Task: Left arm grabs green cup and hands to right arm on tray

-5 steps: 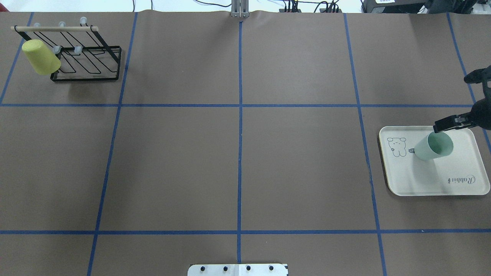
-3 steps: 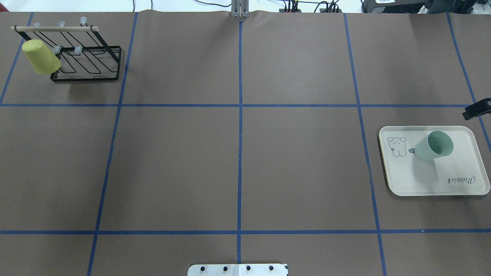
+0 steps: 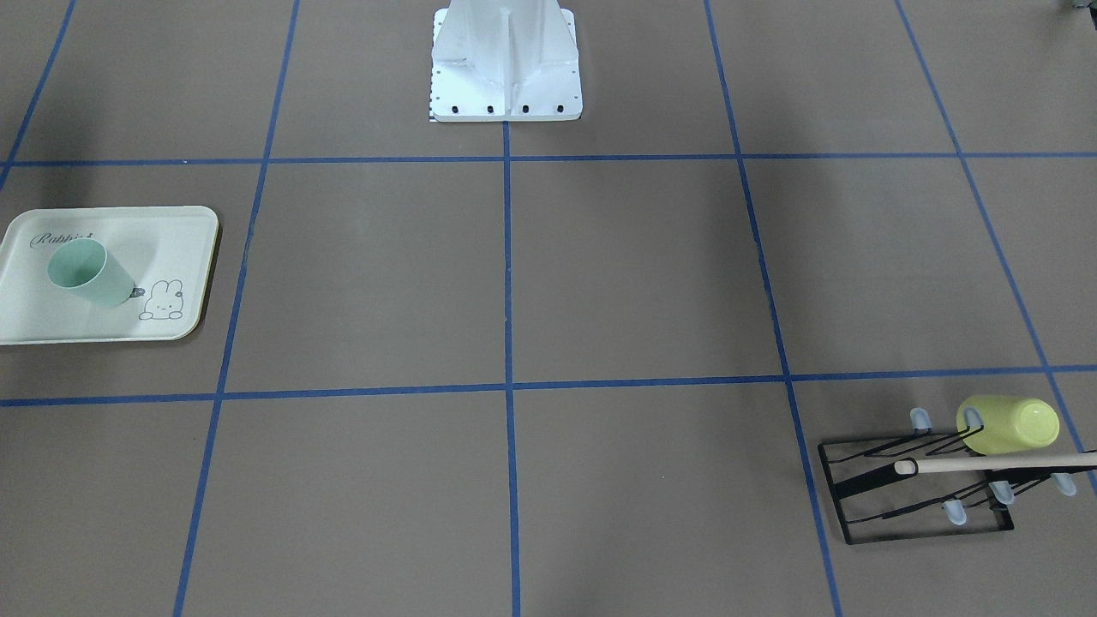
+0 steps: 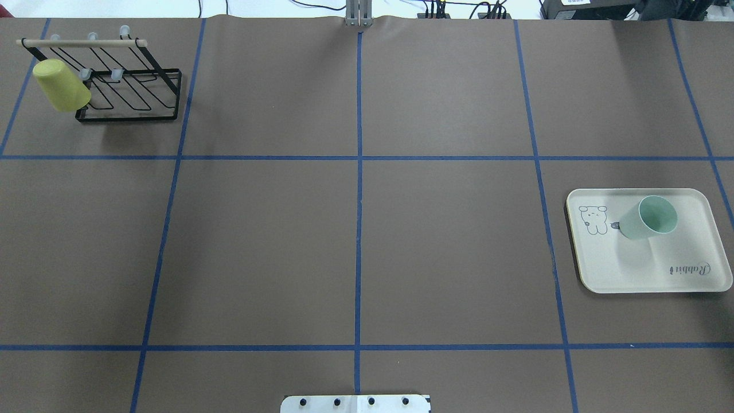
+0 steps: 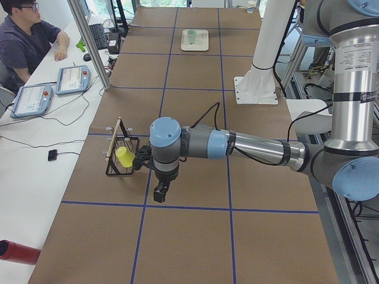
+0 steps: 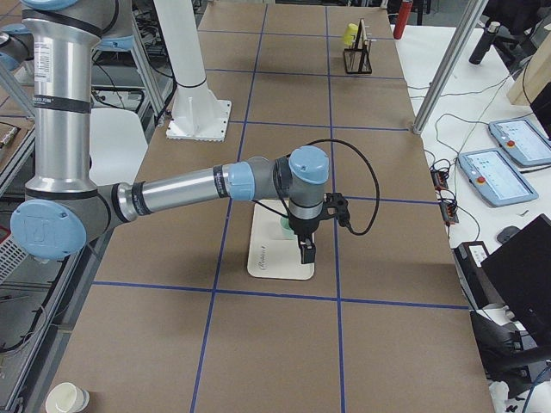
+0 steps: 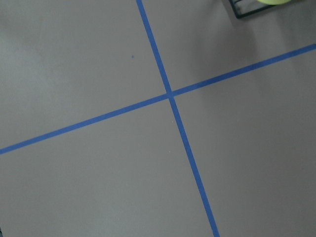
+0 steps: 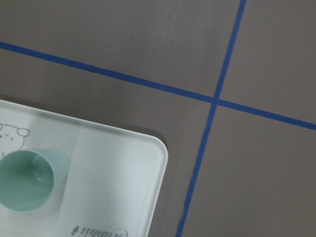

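Overhead view: the right gripper hung at the upper right corner of the tray, beside the green cup, 0.9 s ago. It then sat at the frame's right edge, and it has since left the frame. The green cup has not moved. It stands mouth up in the tray's upper middle, at the right of the frame. There is one green cup, one tray, and one yellow cup hung on one rack at upper left.

Front-facing view: the count is the same. The tray and green cup sit at the left edge, the rack and yellow cup at lower right.

Left exterior view: the left gripper hangs over the table left of centre, just below and right of the rack. I cannot tell whether its fingers are spread or pressed together. The tray with the green cup shows small at the top.

Right exterior view: the right gripper hangs over the tray at mid-frame, and the arm hides most of the green cup. I cannot tell how its fingers stand either.

Left wrist view: one crossing of blue tape lies at centre, with a corner of the rack at upper right.

Right wrist view: the green cup stands at lower left, mouth up on the tray, with one tape crossing at right.
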